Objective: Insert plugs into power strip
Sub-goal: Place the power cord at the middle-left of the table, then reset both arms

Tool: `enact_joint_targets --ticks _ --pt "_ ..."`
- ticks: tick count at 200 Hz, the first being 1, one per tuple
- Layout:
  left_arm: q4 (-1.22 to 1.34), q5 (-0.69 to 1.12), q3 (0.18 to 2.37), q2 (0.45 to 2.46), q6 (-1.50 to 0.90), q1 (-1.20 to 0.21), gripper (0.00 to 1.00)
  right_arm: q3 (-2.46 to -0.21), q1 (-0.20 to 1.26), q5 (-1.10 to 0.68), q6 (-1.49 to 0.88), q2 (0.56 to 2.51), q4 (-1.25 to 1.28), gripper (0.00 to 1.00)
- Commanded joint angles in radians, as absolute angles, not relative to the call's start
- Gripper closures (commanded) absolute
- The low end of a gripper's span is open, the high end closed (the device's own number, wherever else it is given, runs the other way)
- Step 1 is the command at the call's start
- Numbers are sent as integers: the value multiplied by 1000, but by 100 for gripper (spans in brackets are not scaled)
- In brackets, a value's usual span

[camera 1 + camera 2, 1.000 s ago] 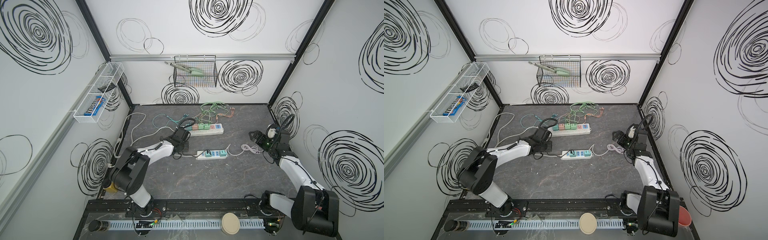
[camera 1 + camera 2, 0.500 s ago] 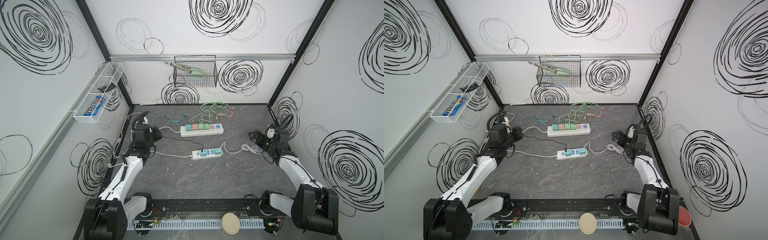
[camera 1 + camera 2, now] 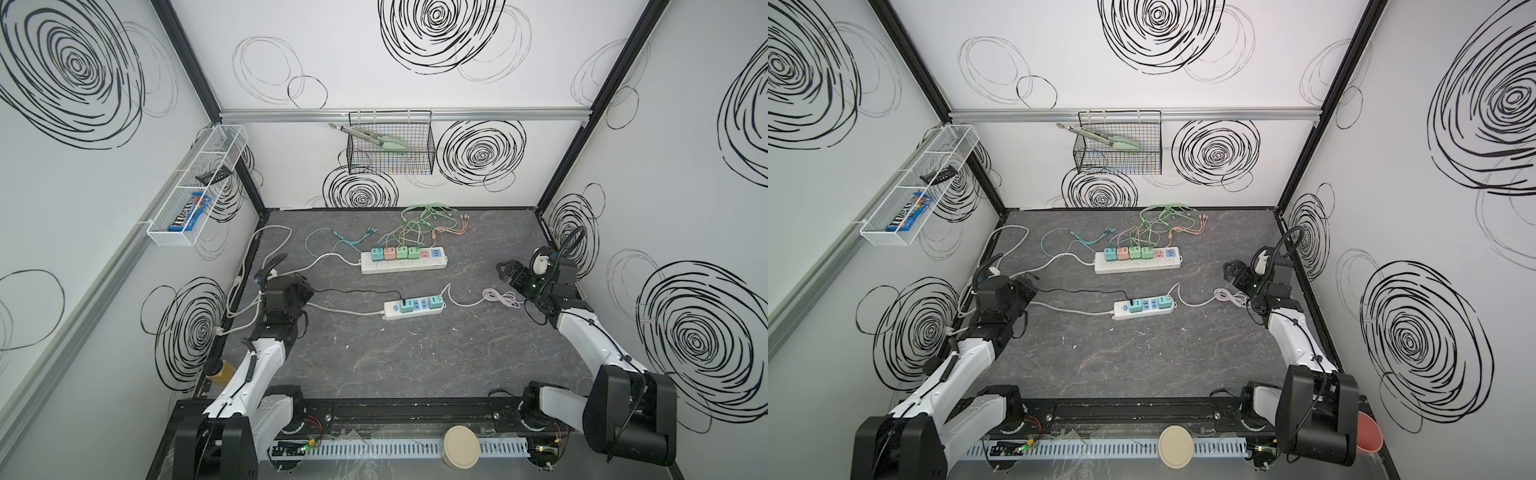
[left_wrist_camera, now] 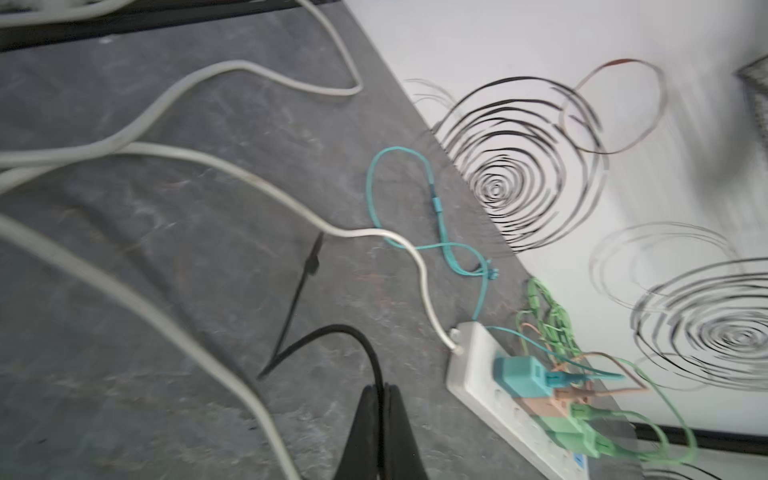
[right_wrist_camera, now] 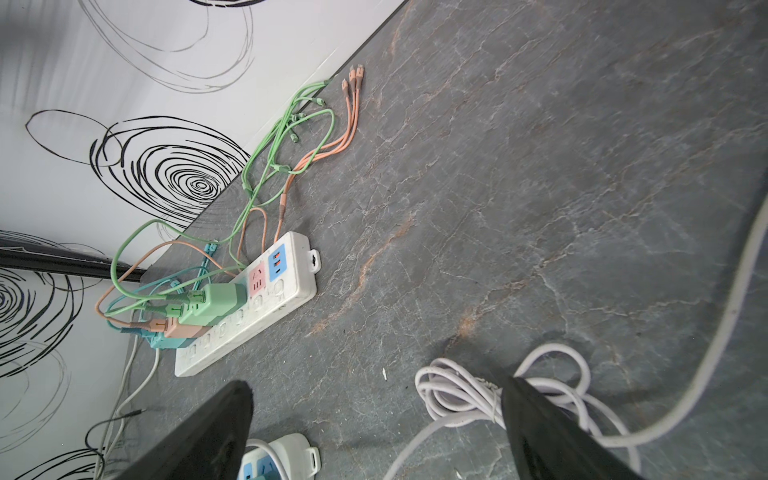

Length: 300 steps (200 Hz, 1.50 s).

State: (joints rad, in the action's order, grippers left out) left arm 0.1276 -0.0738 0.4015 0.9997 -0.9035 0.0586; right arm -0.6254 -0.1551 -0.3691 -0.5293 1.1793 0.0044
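Grey marbled counter, two white strips on it, and here is how things stand. The far power strip lies toward the back wall with four plugs seated side by side in both top views: a teal plug, a pink plug and two green plugs. Their thin cables spill in a tangle toward the back wall. The right wrist view shows the same row, each cube pushed down into its socket.

Closer in lies the near power strip, carrying a second teal cube and a mint cube.

Over at the left edge of the counter, well apart from both strips, is the left claw. The left wrist view is blurred, yet it shows the claw with its fingers pressed together on a black cable. That cable runs across the counter to the near strip's teal cube.

On the right side, the right claw hangs with its fingers spread wide and nothing between them. It is just above a coiled white cable that trails off toward the near strip.
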Motion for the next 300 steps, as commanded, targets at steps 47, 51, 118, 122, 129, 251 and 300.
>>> enact_joint_targets --ticks 47,51,118,122,129,251,300 --pt "187 -97 422 1069 -943 63 61 -628 -155 -283 -551 1177 49 3" --pt "178 -103 429 1064 -935 62 56 -625 -156 -263 -555 1175 55 3" --pt "201 -499 437 920 -989 35 18 -541 -157 278 -607 1175 215 3" --pt "226 -521 431 922 -992 29 13 -538 -157 308 -606 1176 224 3" --pt "266 -553 422 928 -999 17 3 -532 -157 358 -604 1179 239 3" --pt "900 -579 270 1156 -284 45 4 -273 -91 371 -333 1278 847 3" --pt "965 -400 295 1311 -155 -12 4 -222 -23 179 -145 1379 1085 3"
